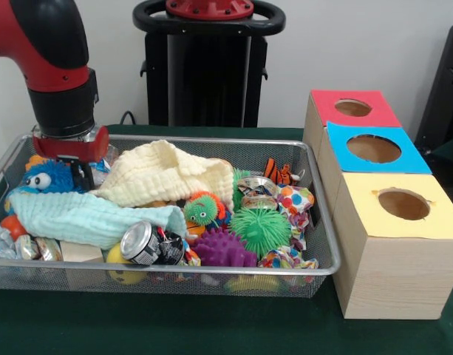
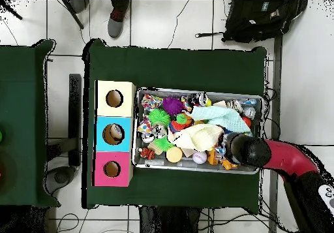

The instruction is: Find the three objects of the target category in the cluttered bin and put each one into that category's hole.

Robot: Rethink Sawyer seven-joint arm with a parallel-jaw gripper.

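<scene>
The wire mesh bin [image 1: 211, 271] is full of toys and cloths; it also shows in the overhead view [image 2: 196, 170]. My gripper [image 1: 72, 171] is down inside the bin's far left corner in the front view, next to a blue fuzzy toy [image 1: 47, 177]. I cannot tell whether it is open or shut. In the overhead view the arm's wrist [image 2: 245, 150] hides it. No clear plastic bottle shows plainly. A crinkled clear thing [image 1: 0, 239] at the bin's left end may be one. The red-topped hole [image 1: 352, 108] is in the farthest box [image 2: 111, 169].
A blue-topped hole [image 1: 373, 149] and a yellow-topped hole [image 1: 403, 204] sit beside the red one, right of the bin. The bin holds a cream cloth [image 1: 167, 174], a mint cloth [image 1: 86, 218], a metal can [image 1: 141, 242] and green [image 1: 264, 229] and purple [image 1: 220, 248] spiky balls.
</scene>
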